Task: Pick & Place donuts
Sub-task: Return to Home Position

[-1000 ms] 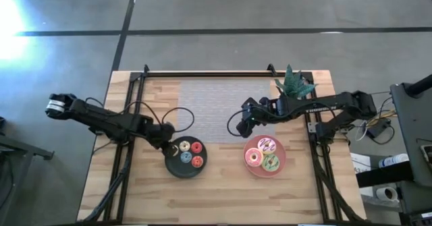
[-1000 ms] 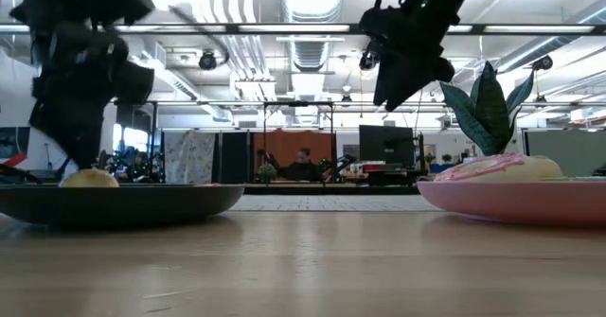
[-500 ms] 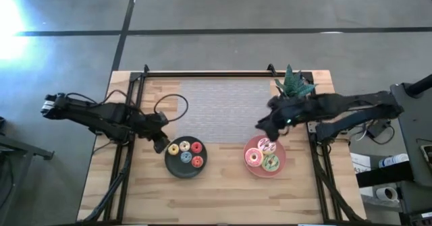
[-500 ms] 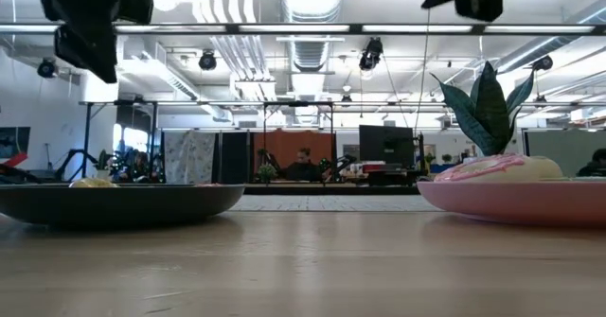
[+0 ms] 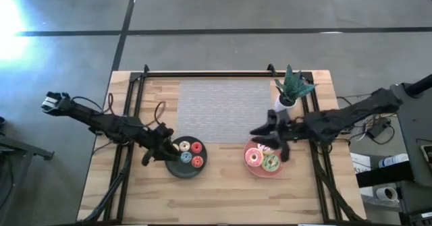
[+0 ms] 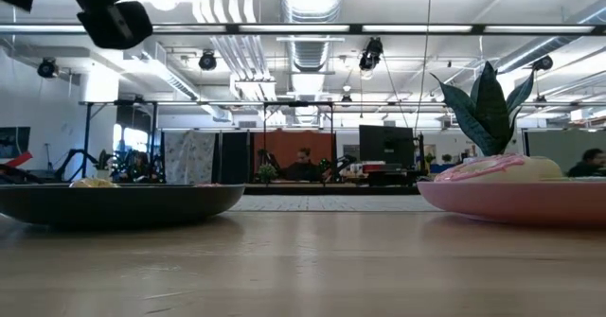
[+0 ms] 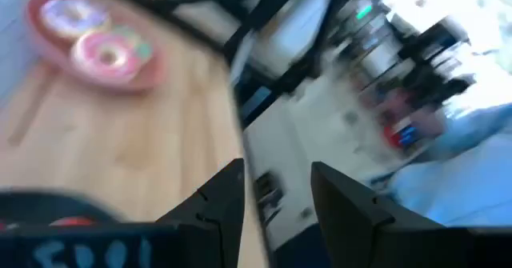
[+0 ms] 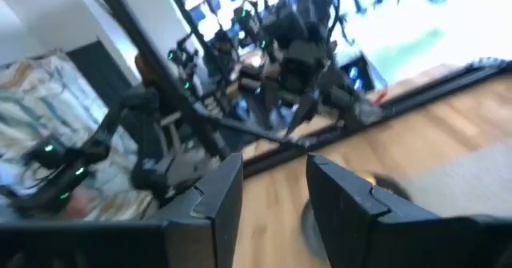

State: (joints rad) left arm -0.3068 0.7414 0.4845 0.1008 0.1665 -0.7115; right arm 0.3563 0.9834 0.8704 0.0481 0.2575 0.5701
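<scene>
Donuts point(image 5: 254, 158): all lie on two plates near the middle of the desk point(image 5: 223, 199).
Tiny donuts point(image 5: 196, 146): red, yellow and blue ones sit on the dark plate point(image 5: 178, 172), on the left.
Big donuts point(image 5: 271, 162): a pink one, a green one and a sprinkled one sit on the pink plate point(image 5: 260, 174), on the right. The right arm hides part of the sprinkled one.
Left hand point(image 7: 278, 172): up in the air at the left edge of the dark plate. Its fingers are apart and hold nothing.
Right hand point(image 8: 274, 168): up high over the far edge of the pink plate. Its fingers are apart and hold nothing.
Grey mat point(image 5: 216, 108): lies flat behind both plates.
Plant point(image 5: 293, 84): stands in the far right corner.
Person point(image 6: 305, 164): sits far back in the room.
</scene>
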